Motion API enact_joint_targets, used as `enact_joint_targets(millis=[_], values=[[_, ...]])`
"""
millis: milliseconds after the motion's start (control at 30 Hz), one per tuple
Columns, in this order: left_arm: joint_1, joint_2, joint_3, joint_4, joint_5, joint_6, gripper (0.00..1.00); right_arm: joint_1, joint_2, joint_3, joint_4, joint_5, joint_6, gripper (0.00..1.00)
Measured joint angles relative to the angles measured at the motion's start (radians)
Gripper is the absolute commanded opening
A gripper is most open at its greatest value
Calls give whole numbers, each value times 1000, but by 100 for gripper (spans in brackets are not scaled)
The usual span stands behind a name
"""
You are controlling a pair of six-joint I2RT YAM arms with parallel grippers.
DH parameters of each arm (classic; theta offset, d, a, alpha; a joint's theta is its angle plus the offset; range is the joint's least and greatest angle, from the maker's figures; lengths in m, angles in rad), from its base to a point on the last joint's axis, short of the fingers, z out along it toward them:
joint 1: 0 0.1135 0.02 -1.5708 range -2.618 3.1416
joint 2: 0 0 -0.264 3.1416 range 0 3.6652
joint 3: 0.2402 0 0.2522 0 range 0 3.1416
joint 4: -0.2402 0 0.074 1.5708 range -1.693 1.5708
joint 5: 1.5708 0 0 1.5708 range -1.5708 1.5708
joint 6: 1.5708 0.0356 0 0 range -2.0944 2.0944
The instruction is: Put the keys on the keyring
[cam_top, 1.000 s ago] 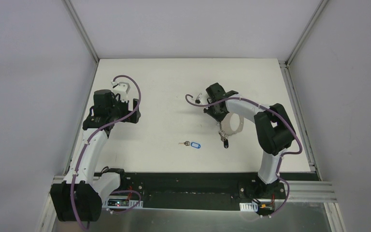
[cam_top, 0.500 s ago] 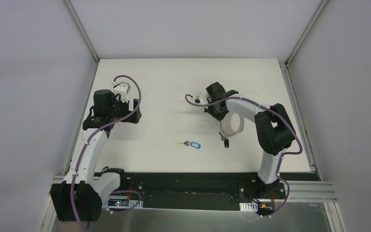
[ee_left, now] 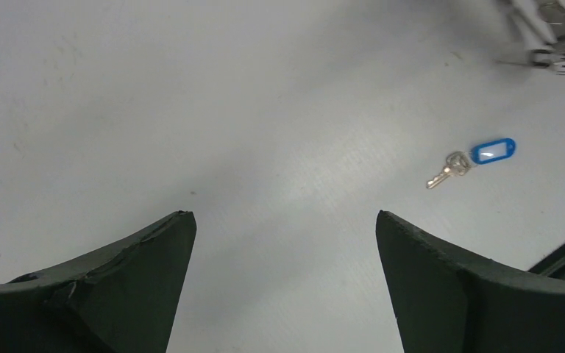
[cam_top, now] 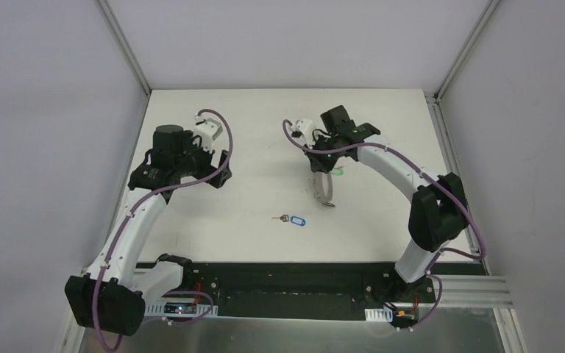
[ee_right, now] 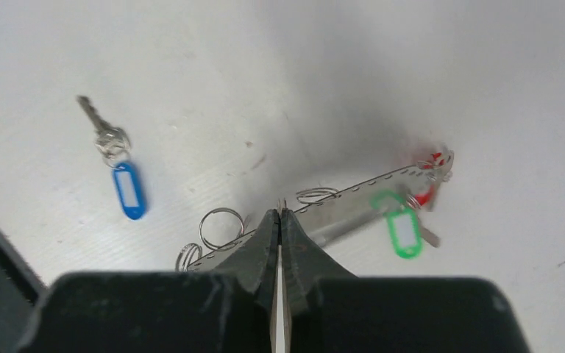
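A silver key with a blue oval tag (cam_top: 294, 220) lies flat on the white table near its front middle. It also shows in the left wrist view (ee_left: 485, 152) and in the right wrist view (ee_right: 123, 184). My right gripper (cam_top: 322, 163) (ee_right: 279, 214) is shut on the rim of the keyring (cam_top: 324, 188) (ee_right: 353, 193) and holds it edge-on above the table. A green tag (ee_right: 403, 229), a red tag (ee_right: 428, 185) and small split rings hang from it. My left gripper (cam_top: 221, 169) (ee_left: 285, 218) is open and empty, to the left of the blue-tagged key.
The white table (cam_top: 250, 125) is walled at the back and both sides. A black rail (cam_top: 287, 273) with the arm bases runs along the near edge.
My right gripper has moved back and left with the keyring, which now hangs edge-on instead of lying broad. My left arm has swung right, toward the table's middle. The blue-tagged key has not moved.
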Motion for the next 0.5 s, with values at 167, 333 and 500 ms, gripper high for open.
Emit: enact_joint_targets(millis=[167,333,500], values=[[-124,42,130,-45,77,23,76,0,-48,75,-10,-165,53,0],[-205,131,306,-66,165,-13,73,0,-52,165,-15,-317,125,0],[-264,167,372,-30,266,-104,66,0,-52,235,-13,-468,226,0]])
